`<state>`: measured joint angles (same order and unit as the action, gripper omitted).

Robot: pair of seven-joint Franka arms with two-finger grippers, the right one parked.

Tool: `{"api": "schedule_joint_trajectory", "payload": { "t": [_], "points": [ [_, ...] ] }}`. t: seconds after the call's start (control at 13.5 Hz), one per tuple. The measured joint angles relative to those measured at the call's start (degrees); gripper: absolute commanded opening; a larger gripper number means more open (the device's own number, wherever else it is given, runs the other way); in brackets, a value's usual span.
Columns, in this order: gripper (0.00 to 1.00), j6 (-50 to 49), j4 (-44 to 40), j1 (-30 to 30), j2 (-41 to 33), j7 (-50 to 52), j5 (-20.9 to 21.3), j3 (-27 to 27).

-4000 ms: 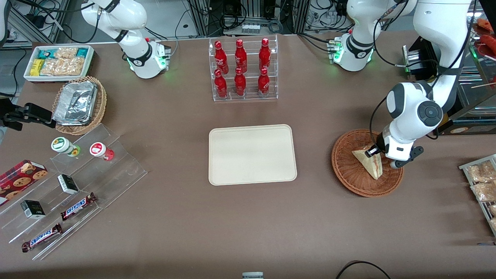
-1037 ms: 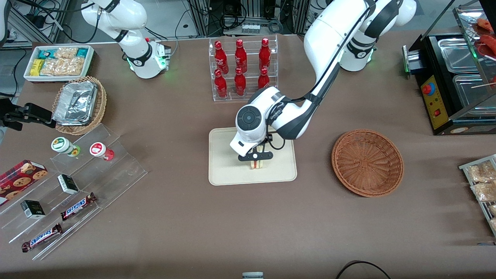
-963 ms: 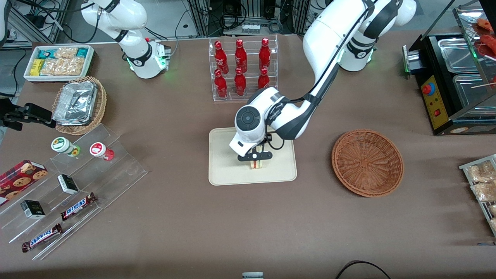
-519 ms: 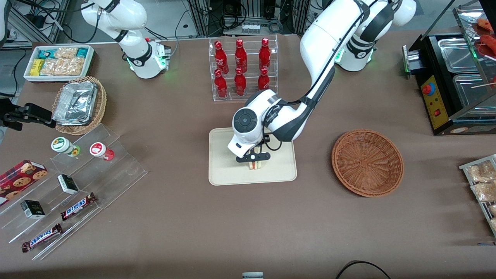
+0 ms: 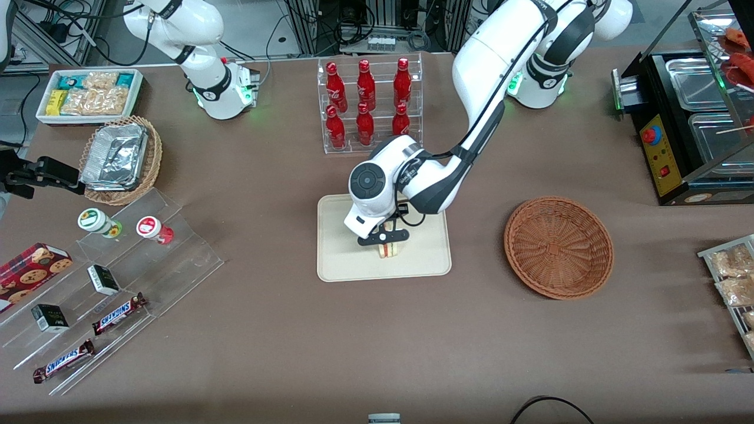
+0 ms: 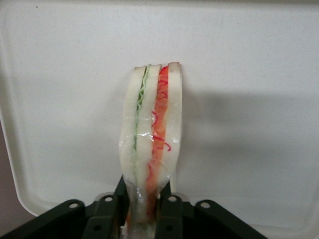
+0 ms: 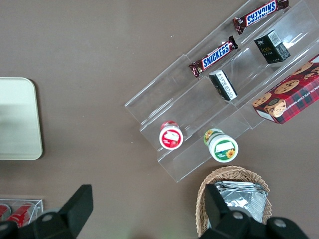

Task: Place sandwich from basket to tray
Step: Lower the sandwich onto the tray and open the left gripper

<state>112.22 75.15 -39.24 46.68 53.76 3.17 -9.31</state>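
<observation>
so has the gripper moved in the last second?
Yes. The gripper, shut on the sandwich, has crept farther from the basket and slightly toward the bottle rack, over the tray.

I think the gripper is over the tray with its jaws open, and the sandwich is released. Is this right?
Not quite. The gripper is over the tray, but its jaws are shut on the sandwich, which is not yet released. The left wrist view shows this.
</observation>
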Motion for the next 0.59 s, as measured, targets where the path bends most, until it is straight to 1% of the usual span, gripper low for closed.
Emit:
{"api": "schedule_joint_trajectory", "payload": {
  "t": [0.37,0.59],
  "points": [
    [1.0,0.0,-1.0,0.0,0.0,0.2,0.0,0.0],
    [1.0,-4.1,-4.4,0.0,-0.7,0.3,0.0,0.2]
  ]
}}
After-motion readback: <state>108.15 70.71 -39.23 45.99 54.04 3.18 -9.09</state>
